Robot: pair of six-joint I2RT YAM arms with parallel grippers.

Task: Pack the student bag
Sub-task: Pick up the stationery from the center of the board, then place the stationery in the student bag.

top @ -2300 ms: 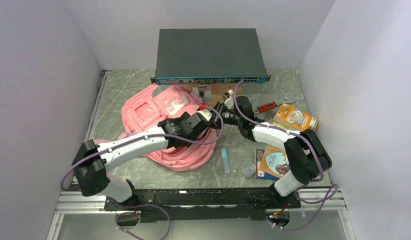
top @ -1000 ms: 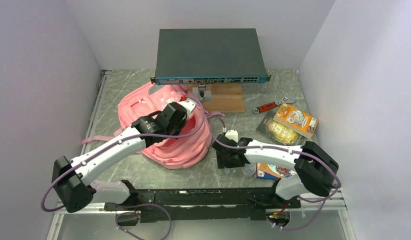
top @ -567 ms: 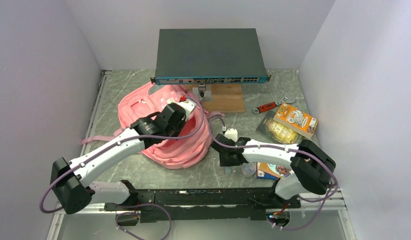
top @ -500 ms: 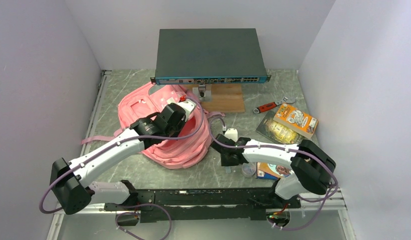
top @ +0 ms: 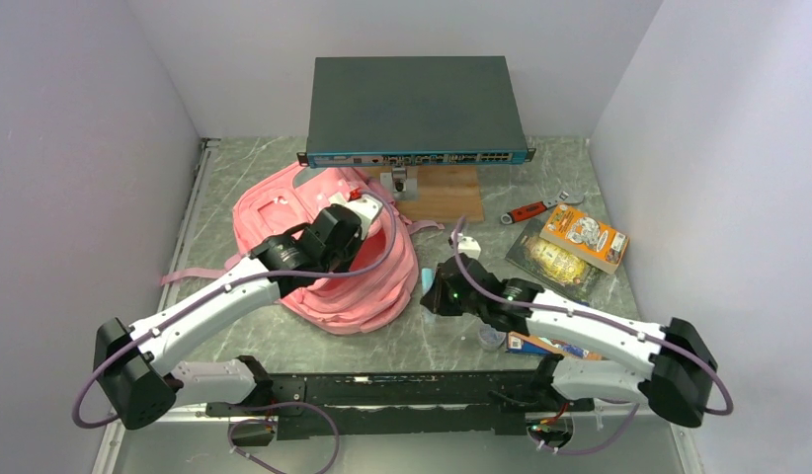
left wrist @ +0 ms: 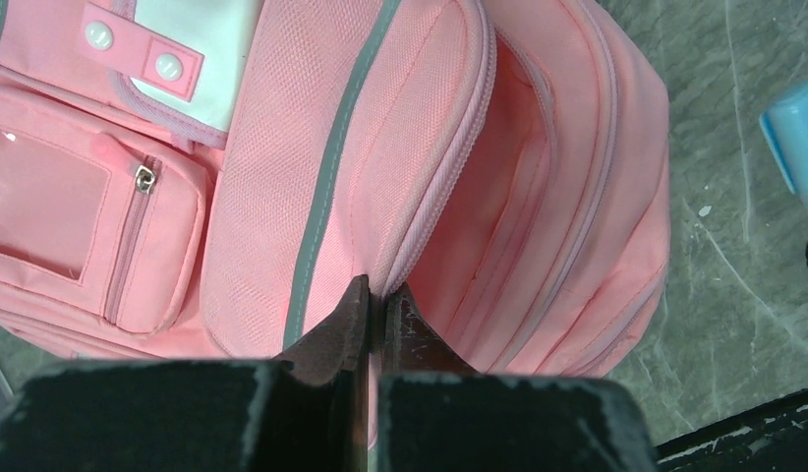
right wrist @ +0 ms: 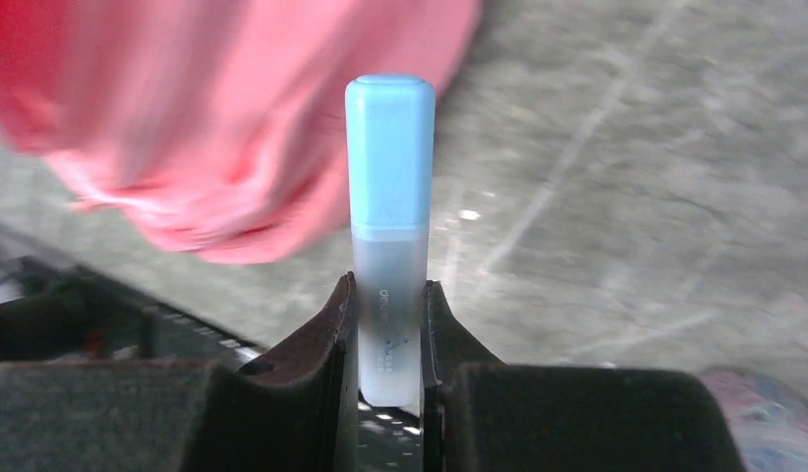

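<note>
The pink student bag (top: 284, 212) lies at the left centre of the table, its main compartment unzipped (left wrist: 498, 197). My left gripper (left wrist: 378, 295) is shut on the zip edge of the bag's opening and holds the flap up; in the top view it (top: 358, 212) sits over the bag. My right gripper (right wrist: 390, 295) is shut on a light blue capped tube (right wrist: 388, 197) and holds it above the table beside the bag's right edge (top: 424, 279). The bag shows blurred at the upper left of the right wrist view (right wrist: 203, 118).
A dark network switch (top: 414, 104) stands at the back on a wooden board (top: 451, 193). A red-handled tool (top: 530, 209), books, a booklet (top: 550, 341) and a small round container (top: 491, 339) lie at the right.
My right gripper closed on the blue tube on the table, lifted it and carried it left toward the bag. The left gripper keeps its hold on the bag's opening.
</note>
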